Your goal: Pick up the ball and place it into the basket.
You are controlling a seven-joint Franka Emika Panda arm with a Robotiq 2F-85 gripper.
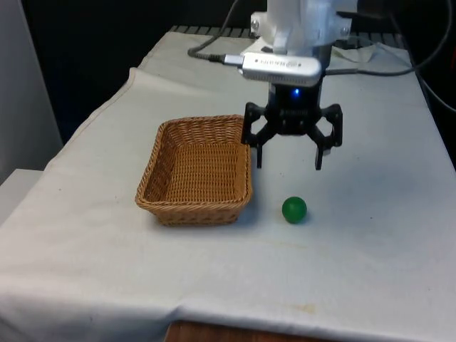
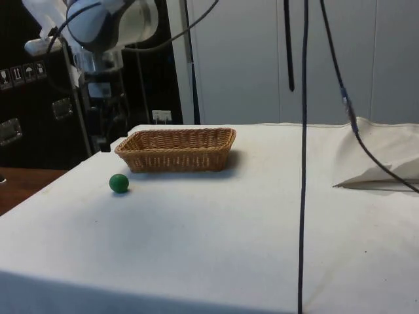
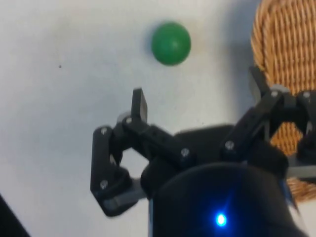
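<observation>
A small green ball (image 1: 293,209) lies on the white cloth, just to the front view's right of a woven wicker basket (image 1: 192,210) that has nothing in it. My gripper (image 1: 288,165) hangs open above the cloth, slightly behind the ball and beside the basket's far right corner, holding nothing. In the side view the ball (image 2: 118,183) sits in front of the basket (image 2: 175,149), a short gap between them. From the wrist, the ball (image 3: 171,43) lies beyond my spread fingers (image 3: 139,101), with the basket's rim (image 3: 286,49) close to one finger.
Cables (image 1: 214,53) hang in the air from the arm and its wrist camera. A black cable (image 2: 304,163) hangs down through the side view, and a fold of cloth (image 2: 373,163) bulges at that view's right.
</observation>
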